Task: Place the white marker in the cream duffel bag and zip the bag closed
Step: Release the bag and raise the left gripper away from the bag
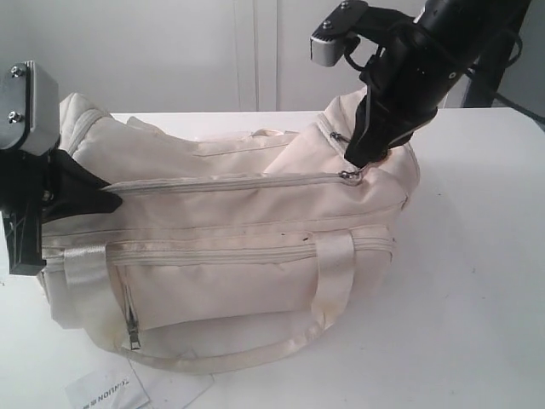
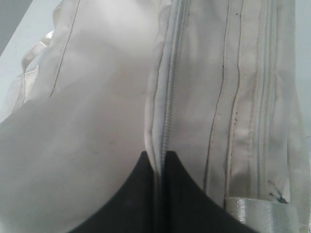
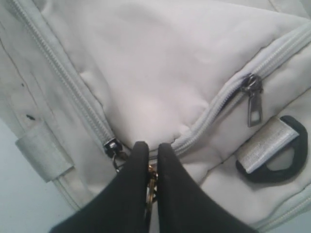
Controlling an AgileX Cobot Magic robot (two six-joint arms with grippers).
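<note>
Item: cream duffel bag (image 1: 238, 247), on table (image 1: 477, 256). Left fingers (image 2: 131, 194) clenched on zip seam (image 2: 163, 121), bracing the fabric. Right fingers (image 3: 131, 184) grasping zip pull (image 3: 152, 189) at bag's end; zip apparently closed.

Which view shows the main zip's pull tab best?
Right wrist view: the pull tab is close up, pinched in the right gripper. Exterior view shows it tiny; left wrist view shows only zip teeth.

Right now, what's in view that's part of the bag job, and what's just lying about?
Job: cream duffel bag; top zip pull, held in the fingers of the right gripper; left gripper, fingers shut on the bag's zip seam at the other end. White marker not in view.
Lying about: printed paper tag on the white table.
</note>
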